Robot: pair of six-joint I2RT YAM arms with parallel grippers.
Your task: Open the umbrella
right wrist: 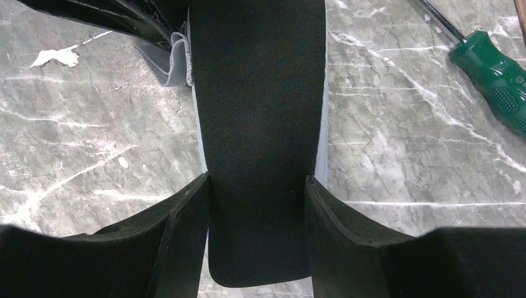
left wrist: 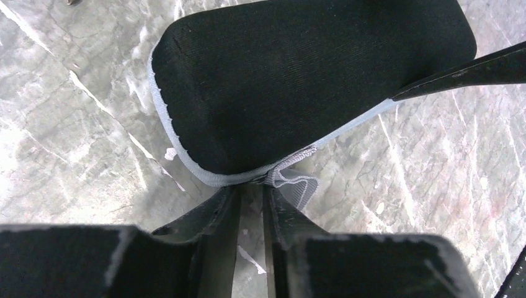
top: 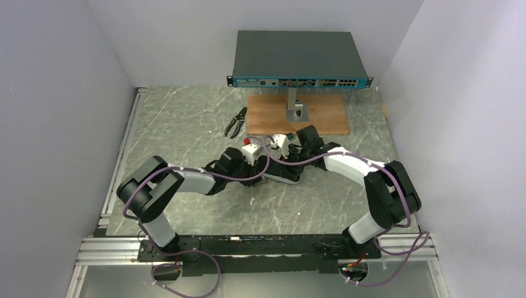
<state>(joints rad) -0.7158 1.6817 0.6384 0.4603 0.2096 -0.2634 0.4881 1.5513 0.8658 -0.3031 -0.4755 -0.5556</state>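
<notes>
Pliers (top: pixel 236 122) lie near what seems a wooden board (top: pixel 267 115).

The whole desk (top: pixel 186 124) is taken in from high above its near edge; the umbrella (left wrist: pixel 298 81) is caught close-up, looking down, by both wrist cameras.

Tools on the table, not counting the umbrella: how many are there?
2. The black-handled pliers lie left of the wooden board. The green-handled screwdriver lies right of the umbrella in the right wrist view. More may be hidden.
</notes>
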